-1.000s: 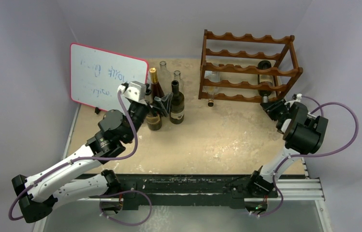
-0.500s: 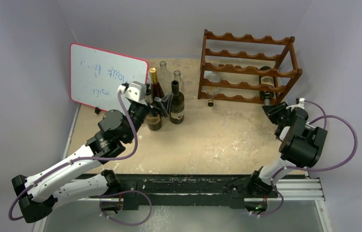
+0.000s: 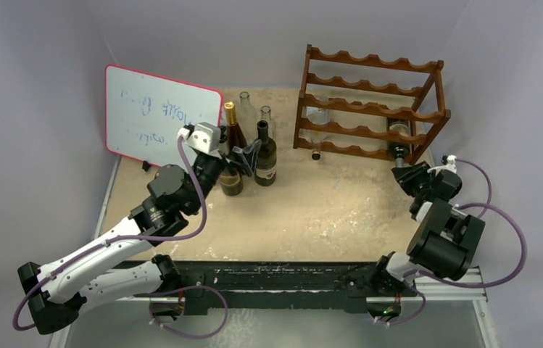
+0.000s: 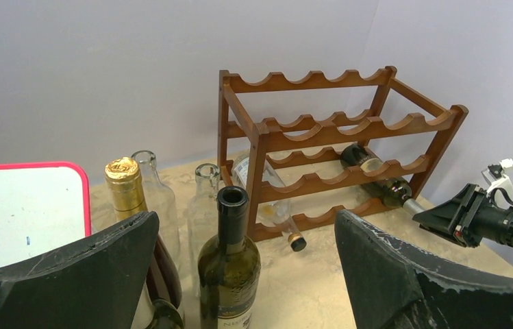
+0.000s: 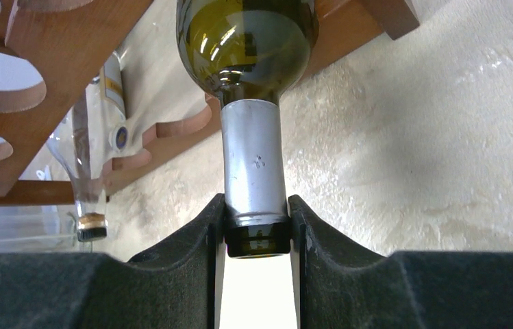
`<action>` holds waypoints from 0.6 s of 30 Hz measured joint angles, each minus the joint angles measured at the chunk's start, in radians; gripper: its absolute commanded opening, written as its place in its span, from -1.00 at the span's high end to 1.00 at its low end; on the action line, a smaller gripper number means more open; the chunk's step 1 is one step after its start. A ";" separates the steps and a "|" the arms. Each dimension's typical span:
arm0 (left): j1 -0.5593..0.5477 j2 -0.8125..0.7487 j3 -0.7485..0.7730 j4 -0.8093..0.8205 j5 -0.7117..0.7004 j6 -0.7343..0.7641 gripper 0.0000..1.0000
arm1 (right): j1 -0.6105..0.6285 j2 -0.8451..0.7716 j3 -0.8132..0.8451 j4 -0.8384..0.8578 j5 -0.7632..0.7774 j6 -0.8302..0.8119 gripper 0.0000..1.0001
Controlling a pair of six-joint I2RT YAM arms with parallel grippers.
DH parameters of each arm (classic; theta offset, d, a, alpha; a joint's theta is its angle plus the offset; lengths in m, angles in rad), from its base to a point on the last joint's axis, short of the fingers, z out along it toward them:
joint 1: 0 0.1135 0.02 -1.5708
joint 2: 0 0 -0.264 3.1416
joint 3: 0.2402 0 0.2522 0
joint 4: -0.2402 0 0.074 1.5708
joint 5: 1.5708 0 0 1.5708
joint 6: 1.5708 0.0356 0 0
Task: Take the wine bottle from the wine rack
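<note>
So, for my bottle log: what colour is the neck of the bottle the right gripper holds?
Silver-grey foil on the bottle neck; right wrist view shows it best.

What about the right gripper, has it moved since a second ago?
Yes. The right gripper, shut on the wine bottle at its neck, has drawn back from the wine rack toward the near edge of the table.

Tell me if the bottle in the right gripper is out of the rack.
Not out: the green bottle lies inside the wine rack, only its neck protruding between the right gripper's fingers.
</note>
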 measured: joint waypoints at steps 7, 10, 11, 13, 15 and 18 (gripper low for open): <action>0.000 0.000 0.000 0.000 0.014 -0.001 -1.00 | 0.000 -0.053 -0.015 -0.063 0.014 -0.035 0.96; 0.000 0.003 0.000 0.000 0.015 0.000 -1.00 | 0.000 -0.040 -0.014 -0.067 0.006 -0.031 0.88; 0.000 0.005 0.000 0.000 0.015 0.000 -1.00 | 0.000 -0.037 -0.012 -0.076 0.007 -0.030 0.78; 0.000 0.010 0.000 0.000 0.015 0.000 -1.00 | 0.000 -0.028 0.009 -0.117 0.006 -0.031 0.57; 0.000 0.014 0.000 -0.001 0.015 0.000 -1.00 | 0.002 -0.011 0.036 -0.149 0.006 -0.036 0.37; 0.000 0.014 0.000 0.000 0.018 0.000 -1.00 | 0.004 -0.003 0.050 -0.163 0.006 -0.043 0.03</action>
